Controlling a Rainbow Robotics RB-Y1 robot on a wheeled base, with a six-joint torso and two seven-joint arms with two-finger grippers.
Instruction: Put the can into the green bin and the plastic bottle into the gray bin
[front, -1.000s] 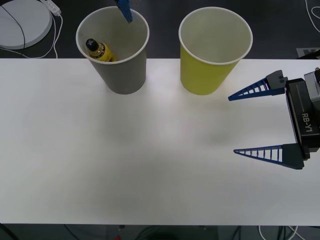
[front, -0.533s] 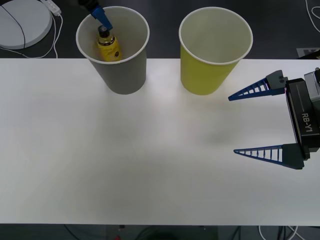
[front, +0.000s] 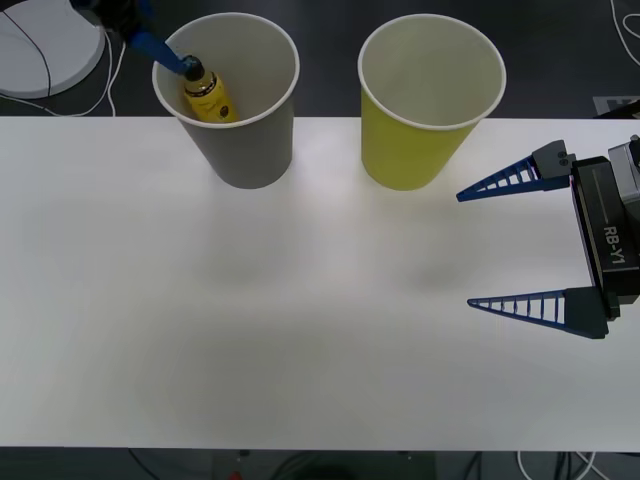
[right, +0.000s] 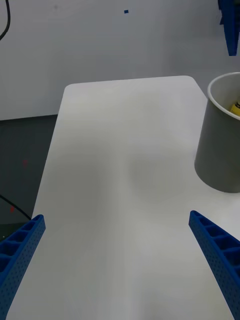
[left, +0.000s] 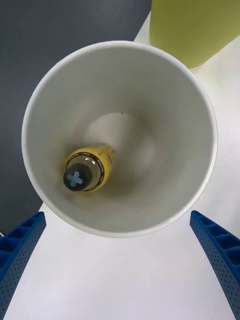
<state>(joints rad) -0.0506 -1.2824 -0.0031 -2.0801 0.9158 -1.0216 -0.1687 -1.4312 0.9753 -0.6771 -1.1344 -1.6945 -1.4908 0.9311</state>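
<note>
Small plastic bottle (left: 86, 171), yellow label, amber liquid, black screw cap, sits inside the tall tapered gray paper bin (front: 232, 150), leaning against the wall at about 9 o'clock of the rim in the front view, cap end up. No contact with either gripper, so the bottle half of the task looks done

Left gripper (left: 120, 270) hangs above and to the left of the gray bin's mouth, blue ribbed fingers spread wide at both sides of the rim, nothing between them. A blue finger (front: 160, 55) crosses the rim at roughly 10 o'clock. That pose doesn't read as a release position: off to the left of the opening, not centered over it

Yellow-green tapered paper bin (front: 425, 140) stands just at 3 o'clock of the gray one, apart from it, inside white and empty

Right gripper (front: 505, 245) hangs well above the white table (front: 300, 330) at 4 o'clock of the green bin, fingers wide apart, holding nothing, idle
</note>
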